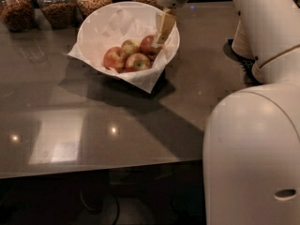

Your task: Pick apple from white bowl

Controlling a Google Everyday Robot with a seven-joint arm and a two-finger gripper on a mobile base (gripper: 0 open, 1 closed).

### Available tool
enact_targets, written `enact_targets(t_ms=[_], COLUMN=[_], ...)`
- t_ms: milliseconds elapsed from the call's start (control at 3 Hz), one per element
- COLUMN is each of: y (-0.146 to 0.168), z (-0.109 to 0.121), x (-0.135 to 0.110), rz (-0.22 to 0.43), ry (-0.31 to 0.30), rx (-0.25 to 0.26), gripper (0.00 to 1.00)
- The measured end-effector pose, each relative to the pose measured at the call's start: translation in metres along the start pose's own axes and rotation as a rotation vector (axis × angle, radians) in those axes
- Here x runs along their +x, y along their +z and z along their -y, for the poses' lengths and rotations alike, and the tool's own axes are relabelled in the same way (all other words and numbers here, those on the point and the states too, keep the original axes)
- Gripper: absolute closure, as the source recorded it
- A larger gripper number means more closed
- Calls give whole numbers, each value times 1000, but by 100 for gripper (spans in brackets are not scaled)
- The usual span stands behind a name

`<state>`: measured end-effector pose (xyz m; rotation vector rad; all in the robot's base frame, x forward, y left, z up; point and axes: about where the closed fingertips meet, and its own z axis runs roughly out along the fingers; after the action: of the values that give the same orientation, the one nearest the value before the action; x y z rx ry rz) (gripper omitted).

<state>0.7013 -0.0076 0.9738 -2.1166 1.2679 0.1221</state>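
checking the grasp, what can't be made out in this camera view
The tool, at the white bowl's right rim: upper part cut off by the top edge.
The rightmost apple: right side hidden behind the tool; contact unclear.
The jars: tops cut off by the top edge.

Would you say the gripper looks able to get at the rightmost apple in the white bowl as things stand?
Probably yes: the gripper hangs at the right side of the white bowl, close beside that apple, which lies partly hidden behind the gripper's finger.
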Motion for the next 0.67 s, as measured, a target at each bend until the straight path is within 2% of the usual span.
enact_targets(t_ms=[667], y=[22], z=[-1], x=[13], rz=[-49], ry=[32], rx=[-43], gripper=[63])
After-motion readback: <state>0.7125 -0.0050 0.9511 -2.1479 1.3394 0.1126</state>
